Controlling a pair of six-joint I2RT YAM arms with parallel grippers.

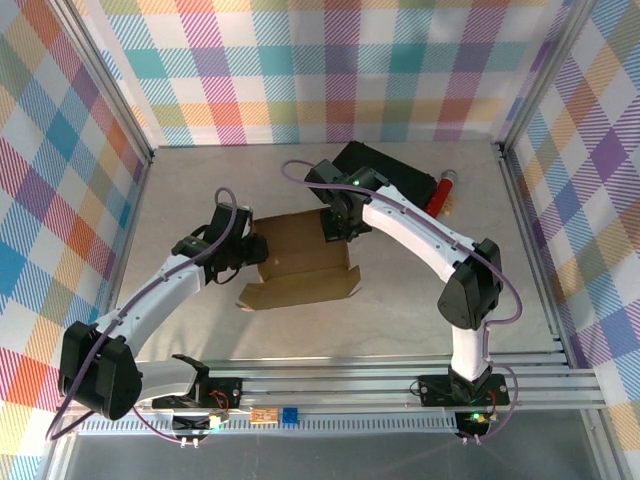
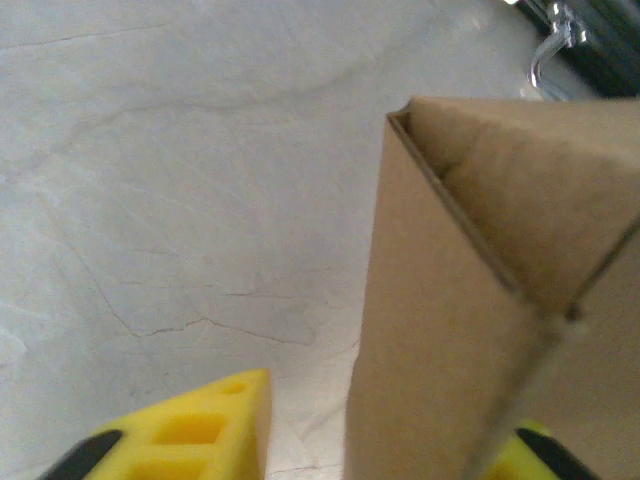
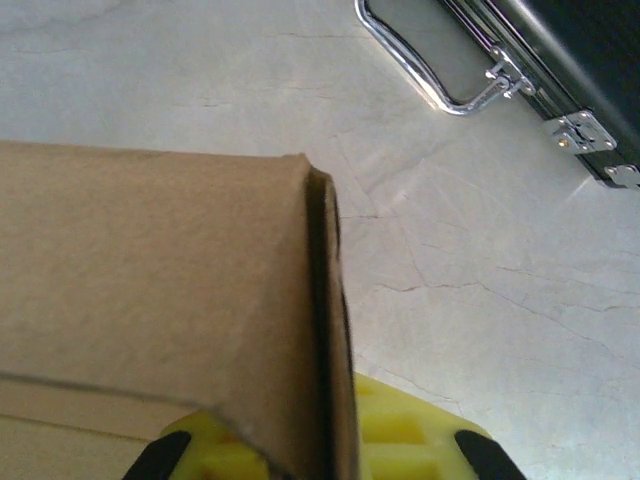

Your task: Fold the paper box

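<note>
Mia: Where is the paper box point(image 1: 300, 262)?

Tom: It is held up above the table point(image 1: 400, 310), between the two grippers. Its near flap looks flat, and walls stand up at its ends.

Mia: What is the left gripper point(image 2: 375, 455) doing?

Tom: It sits at the box's left end. One standing wall is between its yellow fingers point(image 2: 200, 440). The finger on the left is not touching the cardboard. So the jaws are a bit open and not squeezing.

Mia: Why is it there?

Tom: Probably to catch that wall so it does not fall flat.

Mia: And the right gripper point(image 3: 330, 455)?

Tom: It is at the box's far right corner. Its jaws are closed tight on the thin wall, where two sides meet.

Mia: Why so tight?

Tom: Likely to hold the corner up straight while the other side gets folded.

Mia: What is past it?

Tom: The black case point(image 3: 560, 60) with its shiny handle point(image 3: 430, 75). It is apart from the box, and it seems to be just out of the way.
</note>
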